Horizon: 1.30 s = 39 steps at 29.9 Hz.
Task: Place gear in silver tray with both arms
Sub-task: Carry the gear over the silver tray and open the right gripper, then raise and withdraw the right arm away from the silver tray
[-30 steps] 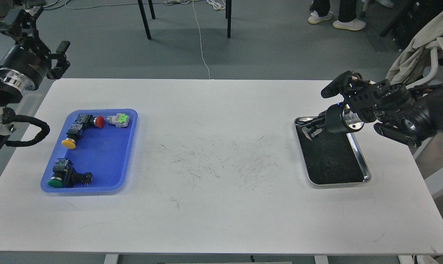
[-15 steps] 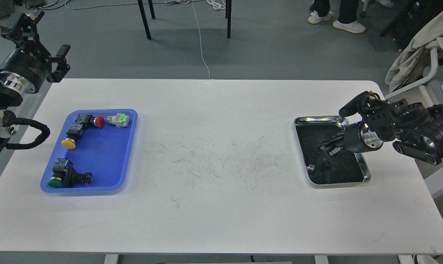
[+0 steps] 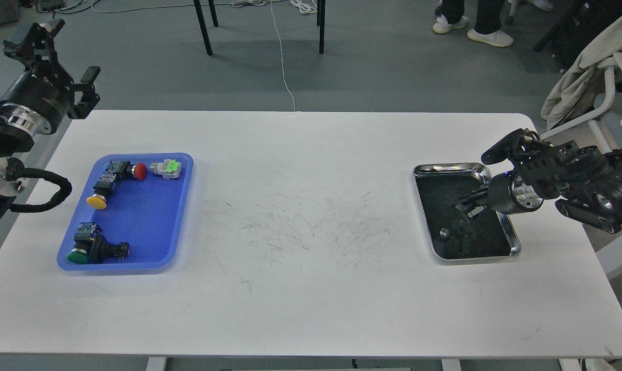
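The silver tray (image 3: 513, 242) lies at the right of the white table, its floor dark and scuffed. My right gripper (image 3: 468, 208) hangs low over the tray's middle, fingers slightly apart and holding nothing. A small dark shape with a pale end (image 3: 443, 233), which I take to be the gripper's reflection, shows in the tray floor just left of and below the fingertips, hard to make out against the dark floor. My left gripper (image 3: 66, 51) is raised beyond the table's far left corner, open and empty.
A blue plastic tray (image 3: 151, 226) at the left holds several push-button switches with red (image 3: 140, 171), yellow (image 3: 97, 202) and green (image 3: 77, 256) caps. Chair legs and a cable stand on the floor behind the table. A chair with cloth stands at the far right.
My right gripper moved from the tray's far left corner down toward its middle, then drew back slightly. Its reflection now shows in the tray floor. The left arm barely shifted.
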{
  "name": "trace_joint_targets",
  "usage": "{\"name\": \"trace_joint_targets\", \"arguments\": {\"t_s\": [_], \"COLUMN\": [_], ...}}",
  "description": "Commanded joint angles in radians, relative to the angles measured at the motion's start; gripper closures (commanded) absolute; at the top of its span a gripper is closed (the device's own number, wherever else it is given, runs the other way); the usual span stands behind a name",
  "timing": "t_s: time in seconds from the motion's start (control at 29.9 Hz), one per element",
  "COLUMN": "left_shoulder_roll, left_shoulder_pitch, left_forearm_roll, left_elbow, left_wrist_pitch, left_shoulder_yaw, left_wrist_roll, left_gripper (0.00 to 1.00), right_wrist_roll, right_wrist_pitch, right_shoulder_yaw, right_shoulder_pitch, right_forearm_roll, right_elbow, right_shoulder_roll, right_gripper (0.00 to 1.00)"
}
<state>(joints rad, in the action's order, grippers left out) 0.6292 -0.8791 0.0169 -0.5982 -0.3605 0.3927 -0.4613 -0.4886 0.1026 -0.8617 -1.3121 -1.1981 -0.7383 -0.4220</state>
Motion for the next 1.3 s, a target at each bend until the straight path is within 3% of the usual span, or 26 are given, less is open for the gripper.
{"name": "trace_joint_targets", "arguments": {"t_s": [0.0, 0.03, 0.13, 0.17, 0.27, 0.33, 0.47, 0.64, 0.77, 0.94, 1.1, 1.2, 1.27], "left_shoulder_roll": [0.001, 0.001, 0.003, 0.003, 0.004, 0.004, 0.004, 0.010, 0.035, 0.056, 0.084, 0.098, 0.099], "left_shoulder_pitch": [0.000, 0.000, 0.000, 0.000, 0.000, 0.000, 0.000, 0.017, 0.020, 0.020, 0.023, 0.023, 0.025], "left_forearm_roll": [0.000, 0.000, 0.000, 0.000, 0.000, 0.000, 0.001, 0.000, 0.000, -0.003, -0.014, -0.031, -0.034], "left_elbow": [0.000, 0.000, 0.000, 0.000, 0.000, 0.000, 0.000, -0.002, -0.012, -0.015, -0.077, -0.080, -0.087], "left_wrist_pitch": [0.000, 0.000, 0.000, 0.000, 0.000, 0.000, 0.002, 0.000, -0.006, -0.014, -0.109, -0.115, -0.117], "left_shoulder_yaw": [0.000, 0.000, 0.000, 0.000, 0.000, 0.000, 0.000, 0.000, 0.000, 0.005, -0.001, 0.023, 0.015], "left_wrist_roll": [0.000, 0.000, 0.000, 0.000, 0.000, 0.001, 0.000, 0.001, 0.010, 0.062, 0.121, 0.167, 0.165], "left_gripper": [0.01, 0.01, 0.01, 0.01, 0.01, 0.01, 0.01, 0.01, 0.01, 0.01, 0.01, 0.01, 0.01], "right_wrist_roll": [0.000, 0.000, 0.000, 0.000, 0.000, 0.000, 0.000, 0.000, 0.000, 0.000, 0.004, 0.007, 0.007], "right_wrist_pitch": [0.000, 0.000, -0.003, -0.003, -0.003, -0.003, 0.000, 0.006, -0.009, -0.038, -0.040, -0.053, -0.090], "right_shoulder_yaw": [0.001, 0.004, 0.018, 0.026, 0.046, 0.065, 0.093, 0.242, 0.322, 0.563, 0.768, 0.812, 0.845], "right_shoulder_pitch": [0.004, 0.004, 0.002, 0.002, 0.002, 0.002, -0.004, -0.013, -0.012, 0.001, 0.056, 0.088, 0.105], "right_forearm_roll": [0.000, 0.000, 0.005, 0.005, 0.009, 0.014, 0.018, 0.122, 0.160, 0.215, 0.440, 0.544, 0.618], "right_elbow": [0.002, 0.004, 0.017, 0.023, 0.027, 0.028, 0.027, 0.030, 0.037, 0.048, 0.050, 0.043, 0.045], "right_shoulder_roll": [0.000, 0.000, 0.000, 0.000, 0.000, -0.001, -0.001, -0.001, 0.000, -0.001, -0.001, -0.003, -0.001], "right_gripper": [0.88, 0.84, 0.54, 0.49, 0.45, 0.34, 0.31, 0.15, 0.13, 0.13, 0.09, 0.09, 0.09]}}
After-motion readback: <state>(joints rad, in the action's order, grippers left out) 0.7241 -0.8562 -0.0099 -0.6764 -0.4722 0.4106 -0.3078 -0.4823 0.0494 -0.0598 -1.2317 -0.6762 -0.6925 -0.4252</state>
